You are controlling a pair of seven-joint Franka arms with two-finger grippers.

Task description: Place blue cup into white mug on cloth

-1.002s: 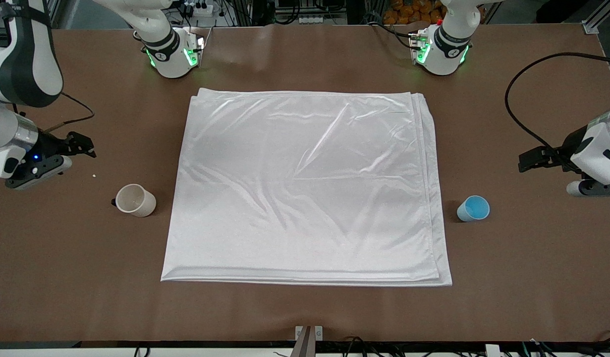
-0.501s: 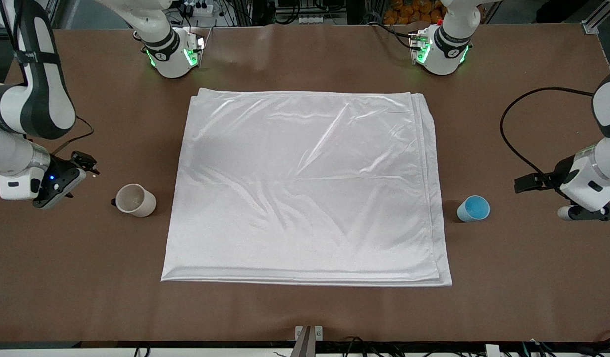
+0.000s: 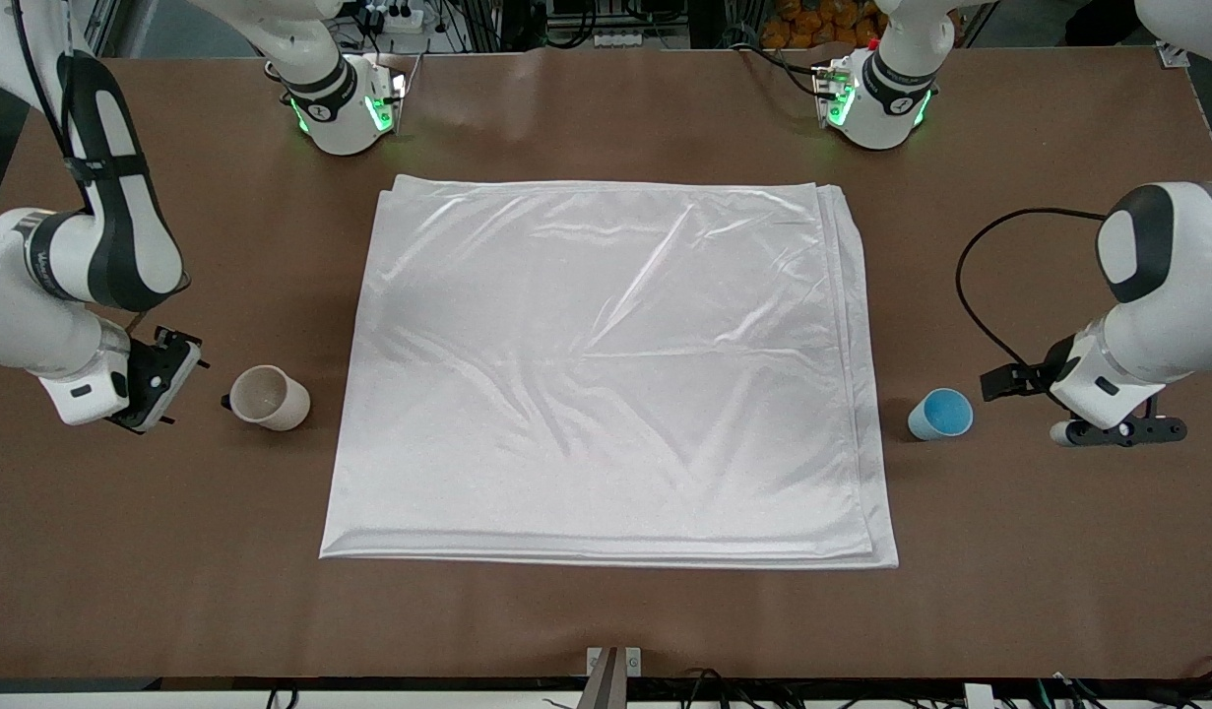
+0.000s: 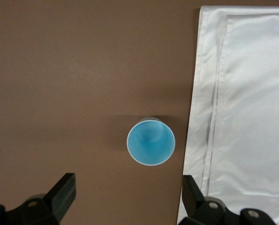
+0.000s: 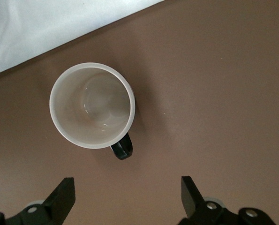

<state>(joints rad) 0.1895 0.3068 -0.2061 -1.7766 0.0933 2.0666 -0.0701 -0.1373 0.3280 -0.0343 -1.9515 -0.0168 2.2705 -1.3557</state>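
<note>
A: Cups, position and axis?
B: Blue cup (image 3: 940, 414) upright on the table, mouth up, beside the cloth (image 3: 606, 369) toward the left arm's end. White mug (image 3: 269, 398) upright toward the right arm's end, black handle away from the cloth.

A: Grippers?
B: Left gripper (image 3: 1117, 430) beside the blue cup, right gripper (image 3: 162, 379) beside the mug; both wide open, empty.

A: Lettering?
B: None readable.

Blue cup: small light-blue handleless cup (image 3: 940, 414) with brighter blue inside, upright, empty, on bare table just beside the cloth's edge, near the left gripper (image 3: 1117, 431).
White mug: off-white cylindrical mug (image 3: 269, 398) with black handle, upright, empty, near the right gripper (image 3: 158, 379), handle toward it.
Cloth: large shiny white folded fabric (image 3: 606, 364), flat, softly wrinkled, between the two.
</note>
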